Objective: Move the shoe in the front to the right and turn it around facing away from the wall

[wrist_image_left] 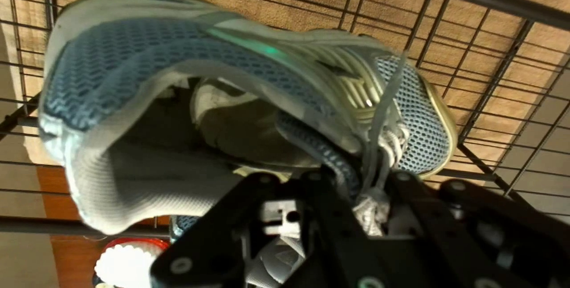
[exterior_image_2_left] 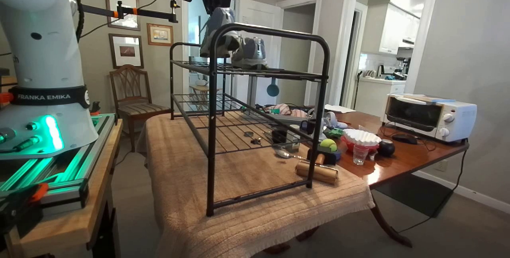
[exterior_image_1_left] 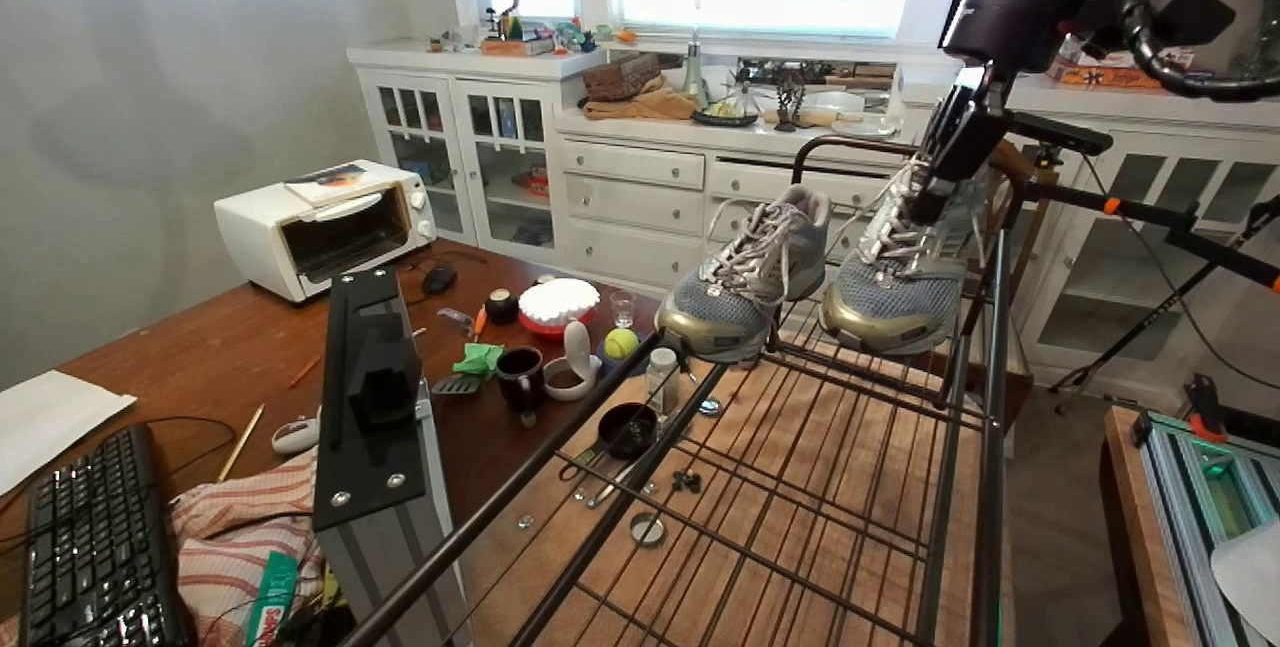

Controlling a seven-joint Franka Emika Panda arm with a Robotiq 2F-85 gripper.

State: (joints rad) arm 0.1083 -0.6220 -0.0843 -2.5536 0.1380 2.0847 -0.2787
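The shoe [exterior_image_1_left: 885, 302], light grey-silver mesh with pale laces, shows in both exterior views [exterior_image_2_left: 219, 24]. My gripper [exterior_image_1_left: 932, 199] is shut on its tongue and laces from above. The shoe hangs tilted a little above the top shelf of the black wire rack [exterior_image_2_left: 271, 30], toe toward the camera in an exterior view. In the wrist view, the shoe [wrist_image_left: 267, 61] fills the middle, and the gripper [wrist_image_left: 356, 179] hides part of its tongue. Its mate [exterior_image_1_left: 745, 272] rests on the rack beside it and also shows behind it in an exterior view [exterior_image_2_left: 255, 52].
The rack's raised end hoop [exterior_image_1_left: 860, 141] stands close to both shoes. Below, the towel-covered table [exterior_image_2_left: 179, 178] holds a spoon, a jar and a wooden roller [exterior_image_2_left: 316, 172]. A toaster oven [exterior_image_1_left: 320, 217] stands on the wooden table, with cups and a tennis ball [exterior_image_1_left: 621, 343] nearer the rack.
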